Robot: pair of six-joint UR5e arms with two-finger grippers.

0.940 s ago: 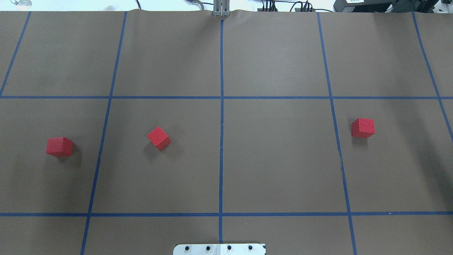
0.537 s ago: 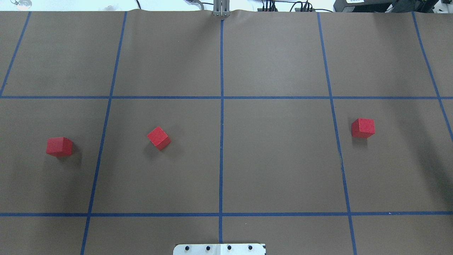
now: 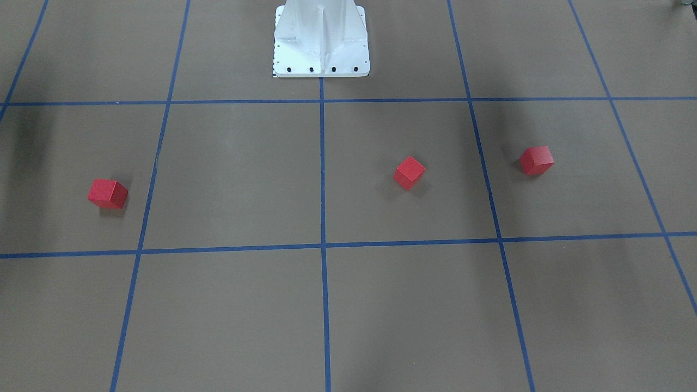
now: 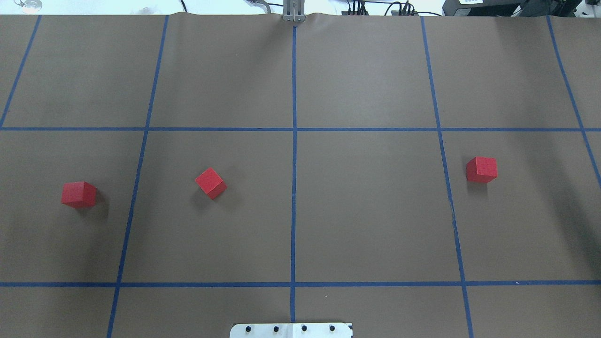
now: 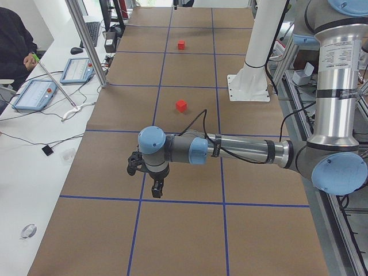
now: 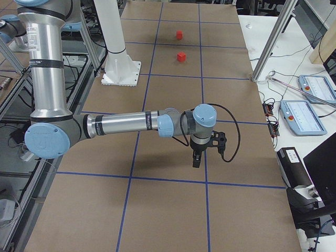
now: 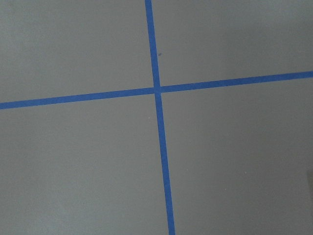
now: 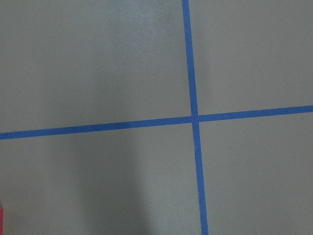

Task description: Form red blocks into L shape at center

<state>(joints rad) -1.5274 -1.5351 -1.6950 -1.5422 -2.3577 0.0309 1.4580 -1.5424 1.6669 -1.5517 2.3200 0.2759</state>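
Three small matte red cubes stand on the brown paper-covered table [image 4: 375, 70]. The left red block [image 4: 78, 194] and the middle red block [image 4: 211, 183] lie to the robot's left of the middle blue tape line [image 4: 294, 80]. The right red block [image 4: 481, 169] lies well out to its right. All three are well apart from the center [image 4: 293, 206]. The middle red block is closest to it and sits askew to the grid.

The left claw [image 5: 155, 189] hangs out past the row's left end and the right claw [image 6: 196, 160] past its right end. Whether either is open or closed cannot be told. Judgement: every block lies inward of its claw, and the left claw is the nearer one for two of them.
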